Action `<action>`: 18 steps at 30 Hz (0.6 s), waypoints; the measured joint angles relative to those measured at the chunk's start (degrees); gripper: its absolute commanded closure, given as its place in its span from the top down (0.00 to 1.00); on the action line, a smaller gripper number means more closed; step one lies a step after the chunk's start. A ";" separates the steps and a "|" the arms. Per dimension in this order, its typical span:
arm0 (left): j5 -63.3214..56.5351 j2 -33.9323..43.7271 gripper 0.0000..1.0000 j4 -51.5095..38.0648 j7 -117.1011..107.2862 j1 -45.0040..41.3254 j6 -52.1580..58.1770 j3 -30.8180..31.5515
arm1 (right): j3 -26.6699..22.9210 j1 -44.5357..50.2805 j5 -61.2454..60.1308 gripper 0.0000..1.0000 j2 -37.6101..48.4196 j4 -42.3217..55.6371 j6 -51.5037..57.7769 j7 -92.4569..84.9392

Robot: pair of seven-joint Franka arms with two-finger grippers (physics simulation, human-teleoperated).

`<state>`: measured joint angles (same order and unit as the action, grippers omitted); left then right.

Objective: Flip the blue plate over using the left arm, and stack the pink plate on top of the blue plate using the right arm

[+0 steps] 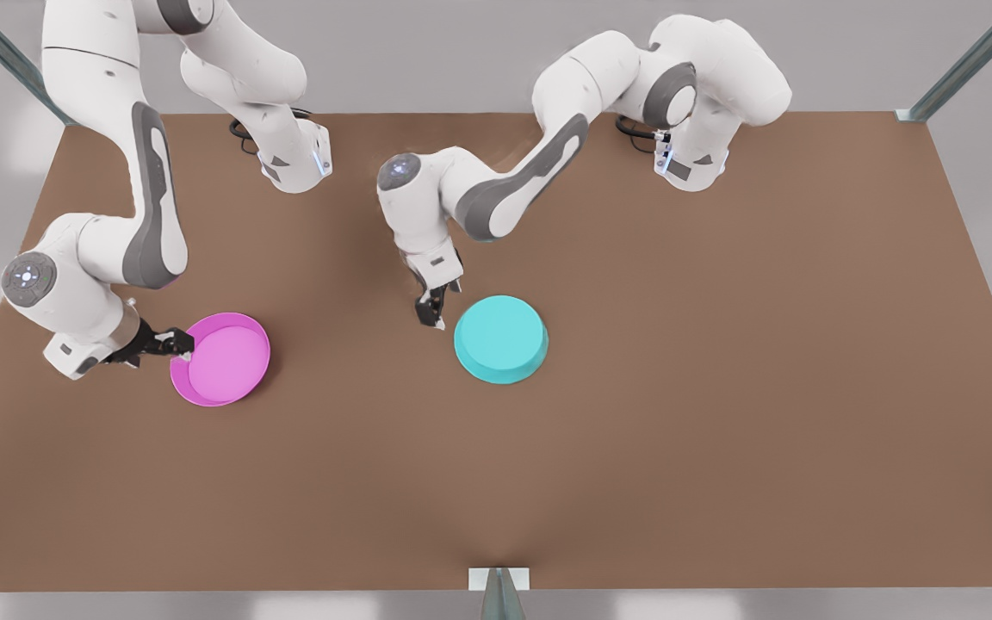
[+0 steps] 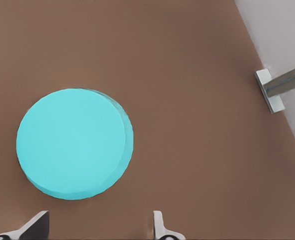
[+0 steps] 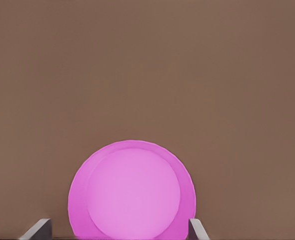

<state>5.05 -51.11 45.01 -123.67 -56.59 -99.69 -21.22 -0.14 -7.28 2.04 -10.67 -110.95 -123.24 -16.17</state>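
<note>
Step in hand: judged to be the pink pick-up, since the blue plate (image 1: 501, 338) already lay flat side up.
How to do it well: close on the near rim, lift level, and set down centred.
Right gripper (image 1: 176, 343): at the pink plate's (image 1: 221, 359) 9 o'clock edge, fingers spread wide, not yet clamped.
Left gripper (image 1: 432, 317): waited at the blue plate's 10 o'clock, open and empty.
Pink plate: upright, paler inside, well apart at the blue plate's 9 o'clock on the table (image 1: 720, 430).
</note>
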 measured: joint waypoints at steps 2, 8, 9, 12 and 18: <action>10.17 5.00 1.00 1.31 33.74 13.19 14.38 -0.50 | -0.02 -4.83 -4.64 1.00 -2.58 -0.51 -1.11 -6.78; 18.64 12.73 1.00 5.82 121.87 28.57 31.66 -17.65 | -5.39 -7.05 -17.37 1.00 -10.64 0.85 -1.39 -21.75; 16.45 19.00 1.00 8.17 124.68 32.62 30.42 -9.03 | -5.72 -7.06 -17.41 1.00 -11.73 1.08 -2.08 -23.06; 1.71 33.97 1.00 22.70 124.46 49.58 19.96 21.66 | -6.06 -8.64 -24.71 1.00 -14.44 1.09 -2.05 -30.35; -10.11 33.54 1.00 23.55 123.76 52.03 19.81 25.43 | -8.45 -8.83 -28.60 1.00 -19.97 3.64 -2.27 -39.93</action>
<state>-5.06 -17.58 68.56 0.09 -4.56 -79.88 4.22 -8.59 -16.11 -26.56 -30.64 -107.31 -125.51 -56.11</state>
